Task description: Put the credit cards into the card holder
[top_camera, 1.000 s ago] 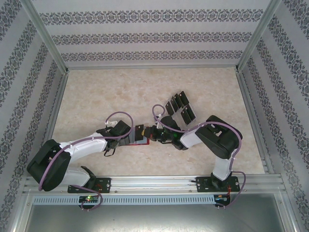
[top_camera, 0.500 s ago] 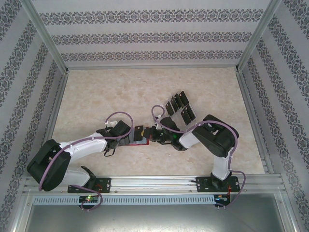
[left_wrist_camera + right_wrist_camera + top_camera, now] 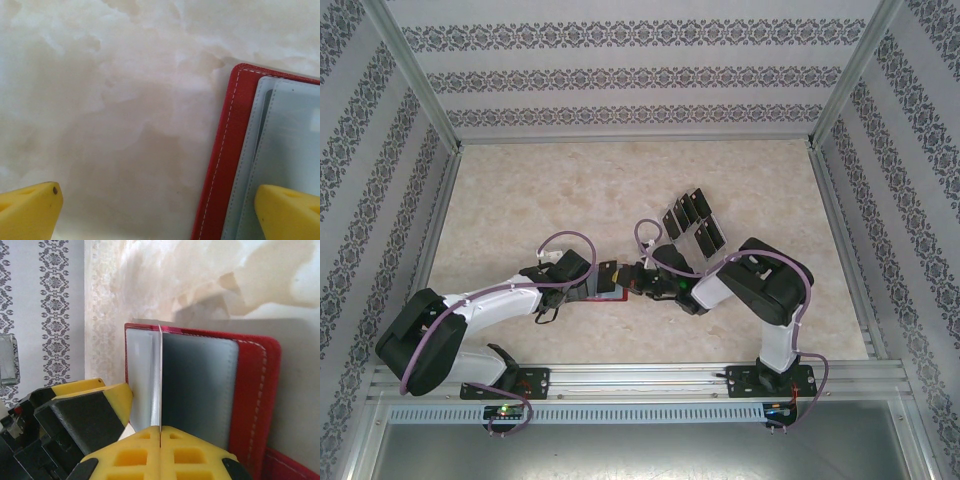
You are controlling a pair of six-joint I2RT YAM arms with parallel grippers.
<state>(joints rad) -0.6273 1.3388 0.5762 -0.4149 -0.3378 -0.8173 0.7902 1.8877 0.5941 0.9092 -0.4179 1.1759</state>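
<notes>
The wallet (image 3: pixel 252 390) lies open on the bench (image 3: pixel 540 200) between the pincers. The right pincer (image 3: pixel 160 440) is clenched on a black card, likely to slide it into a pocket. The left pincer (image 3: pixel 159 212) is released, one finger over the wallet's inside, seemingly to steady it. The other cards (image 3: pixel 692 222) sit just beyond.

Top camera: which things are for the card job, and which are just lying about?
For the job: red card holder, black credit cards, left gripper, right gripper.
Just there: marble table, patterned walls, metal frame.
</notes>
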